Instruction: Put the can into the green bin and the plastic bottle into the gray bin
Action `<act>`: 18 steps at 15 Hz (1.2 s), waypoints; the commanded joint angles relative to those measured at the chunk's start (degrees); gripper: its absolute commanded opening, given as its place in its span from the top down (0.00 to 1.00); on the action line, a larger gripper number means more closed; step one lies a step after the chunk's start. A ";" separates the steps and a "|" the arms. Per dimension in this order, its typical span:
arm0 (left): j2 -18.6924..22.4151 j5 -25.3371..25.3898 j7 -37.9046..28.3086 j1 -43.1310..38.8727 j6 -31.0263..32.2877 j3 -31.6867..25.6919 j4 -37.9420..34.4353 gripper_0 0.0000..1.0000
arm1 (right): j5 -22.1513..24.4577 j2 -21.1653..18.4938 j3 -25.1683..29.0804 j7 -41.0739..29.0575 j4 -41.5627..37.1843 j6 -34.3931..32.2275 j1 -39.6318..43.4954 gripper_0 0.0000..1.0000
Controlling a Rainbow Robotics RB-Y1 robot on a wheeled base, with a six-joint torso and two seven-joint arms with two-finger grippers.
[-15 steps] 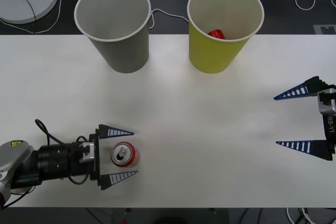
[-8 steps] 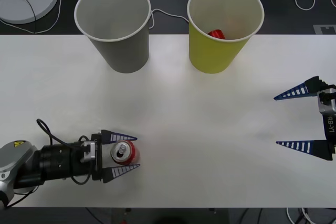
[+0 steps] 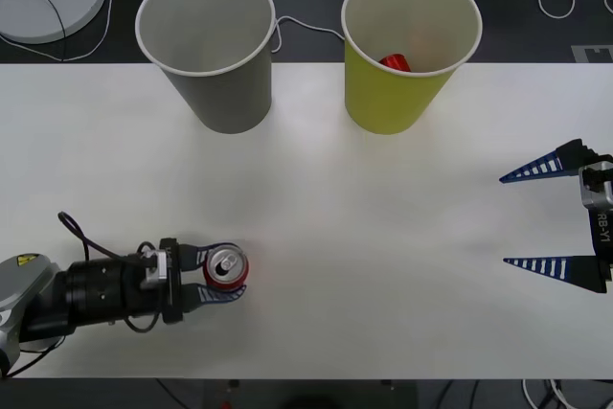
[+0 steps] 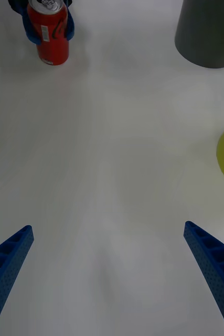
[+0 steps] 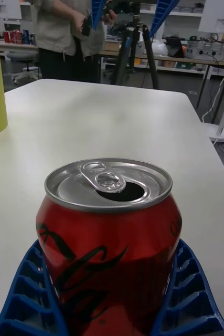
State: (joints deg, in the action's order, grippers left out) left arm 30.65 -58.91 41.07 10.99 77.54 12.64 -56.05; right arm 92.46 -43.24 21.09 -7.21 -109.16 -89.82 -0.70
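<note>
Left gripper (image 3: 222,276) has closed from wide open onto the can (image 3: 227,270), upright on the table (image 3: 383,237) well in front of the gray bin (image 3: 206,45); lift straight before crossing to the green bin (image 3: 410,45), right gripper (image 3: 546,217) parked wide open.

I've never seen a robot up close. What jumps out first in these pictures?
The small red aluminium can near the table's front edge on the robot's left, with the left gripper shut around it. Behind stand two big paper-cup-shaped bins, gray and yellow-green, the green one already holding something red. The right gripper waits open at the right.
</note>
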 commanded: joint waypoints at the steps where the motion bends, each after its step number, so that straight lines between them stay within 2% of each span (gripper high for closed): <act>1: 2.66 -1.04 -4.95 0.00 0.15 -0.42 -2.75 1.00 | 0.00 0.00 0.00 0.00 0.00 0.00 0.00 0.00; 4: 5.56 -6.31 -13.56 0.00 1.56 -4.73 -7.23 1.00 | 0.00 0.00 0.00 0.00 0.00 0.00 0.00 0.00; 6: 6.53 -11.58 -19.97 0.00 2.70 -8.86 -10.57 1.00 | 0.00 0.00 0.00 0.00 0.00 0.00 0.00 0.00; 8: 6.61 -15.98 -25.51 0.00 3.84 -12.81 -13.38 1.00 | 0.00 0.00 0.00 0.00 0.00 0.00 0.00 0.00; 12: 7.49 -26.08 -40.28 0.00 4.72 -20.02 -23.58 1.00 | 0.00 0.00 0.00 0.00 0.00 0.00 0.00 0.00; 18: 13.12 -31.89 -58.21 0.17 6.30 -21.25 -38.69 1.00 | 0.00 0.00 0.00 0.00 0.00 0.00 0.00 0.00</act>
State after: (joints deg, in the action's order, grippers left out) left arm 43.17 -90.02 -15.06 11.10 83.58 -8.49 -92.68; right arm 92.46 -43.24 21.09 -7.21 -109.16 -89.82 -0.70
